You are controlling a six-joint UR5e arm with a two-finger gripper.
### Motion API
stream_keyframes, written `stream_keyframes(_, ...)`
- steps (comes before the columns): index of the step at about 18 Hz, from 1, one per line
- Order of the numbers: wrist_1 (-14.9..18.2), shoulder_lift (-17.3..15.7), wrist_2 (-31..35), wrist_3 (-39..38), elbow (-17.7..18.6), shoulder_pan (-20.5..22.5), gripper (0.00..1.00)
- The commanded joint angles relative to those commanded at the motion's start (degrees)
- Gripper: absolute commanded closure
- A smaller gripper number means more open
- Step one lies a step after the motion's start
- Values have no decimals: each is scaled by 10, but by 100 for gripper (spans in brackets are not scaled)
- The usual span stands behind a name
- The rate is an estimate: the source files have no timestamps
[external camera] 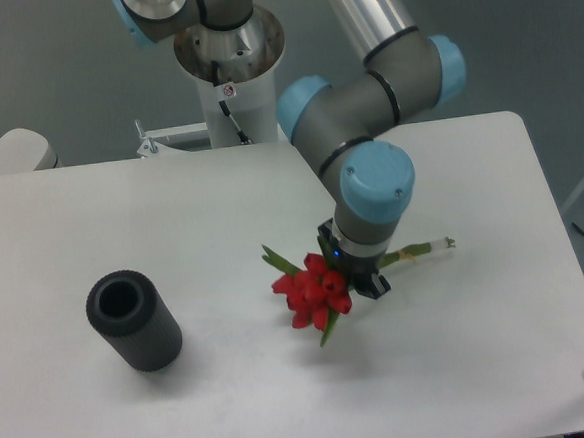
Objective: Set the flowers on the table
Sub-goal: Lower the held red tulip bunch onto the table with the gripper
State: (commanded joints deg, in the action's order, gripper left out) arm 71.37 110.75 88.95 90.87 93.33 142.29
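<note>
Holding the flowers (312,290) near mid-stem, the hand (354,273) is clamped on the bunch low over the desk (483,366), right of the ribbed cylinder (134,321); setting down and release apparently not yet done.

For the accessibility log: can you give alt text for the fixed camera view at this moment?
A grey and blue robot arm's gripper holds a bunch of red flowers over a white table, stems pointing right. A dark grey ribbed cylinder stands at the left.
</note>
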Motion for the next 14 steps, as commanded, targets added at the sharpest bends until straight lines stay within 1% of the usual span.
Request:
stream_keyframes(2, -1, -13, 0, 20, 19, -6, 93)
stream_keyframes(6, -1, -30, 0, 92, 55, -6, 94)
stream_keyframes(8, -2, -40, 0, 102, 69, -6, 93)
stream_keyframes(14, -3, -47, 4, 106, 95, -9, 88)
